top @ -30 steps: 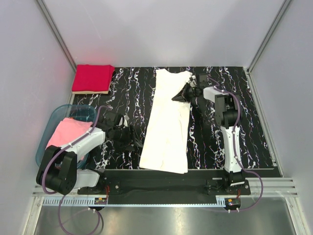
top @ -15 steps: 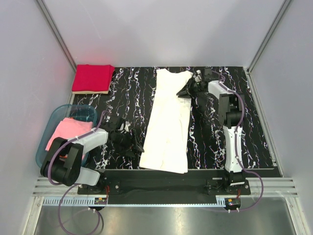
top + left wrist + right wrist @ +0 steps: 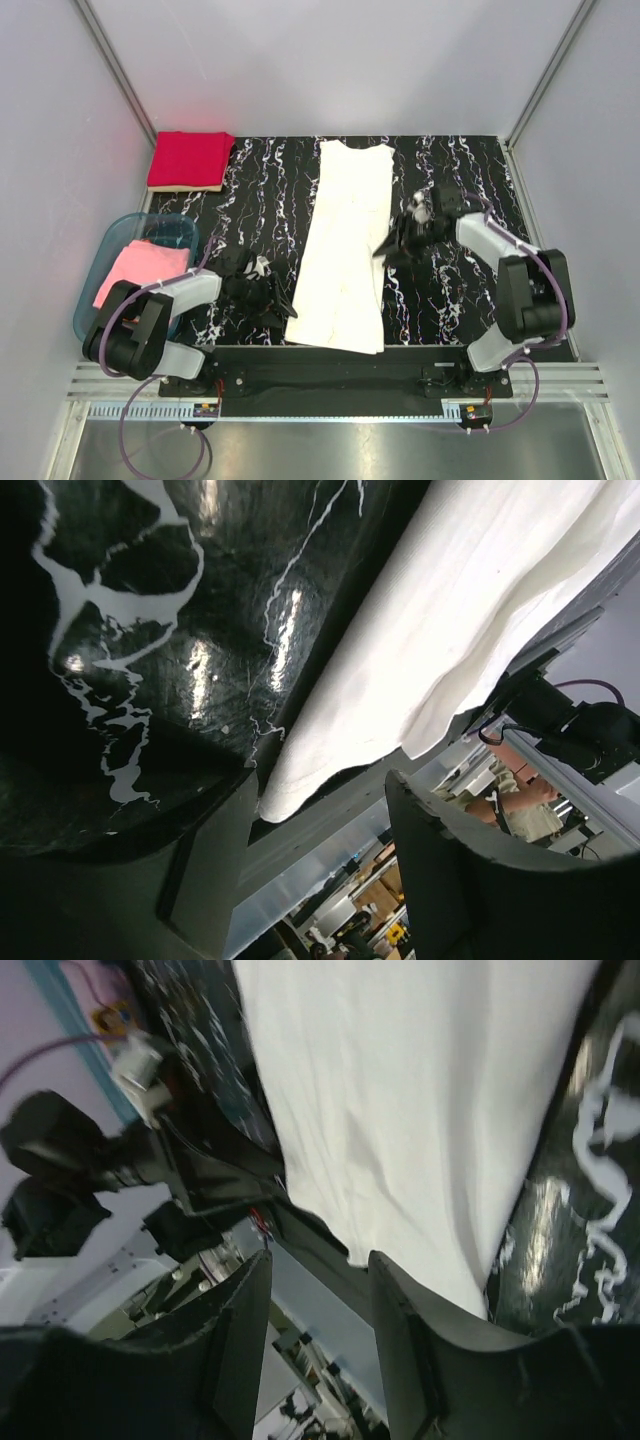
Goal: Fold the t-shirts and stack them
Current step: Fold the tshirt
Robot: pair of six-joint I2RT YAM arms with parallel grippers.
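A white t-shirt (image 3: 345, 250) lies folded into a long strip down the middle of the black marbled table (image 3: 450, 300). It also shows in the left wrist view (image 3: 470, 610) and the right wrist view (image 3: 420, 1110). My left gripper (image 3: 278, 302) is open and low beside the shirt's near-left corner (image 3: 285, 795). My right gripper (image 3: 390, 246) is open beside the shirt's right edge at mid length. A folded red t-shirt (image 3: 189, 160) lies at the far left corner. A pink t-shirt (image 3: 135, 270) sits in the blue bin (image 3: 160, 228).
The blue bin stands at the left edge of the table, next to my left arm. Grey walls close in the table on three sides. The metal rail (image 3: 340, 372) with the arm bases runs along the near edge.
My right arm has swung from the shirt's far collar end toward me, down to the shirt's right edge at mid length. My left gripper has edged closer to the near-left corner.
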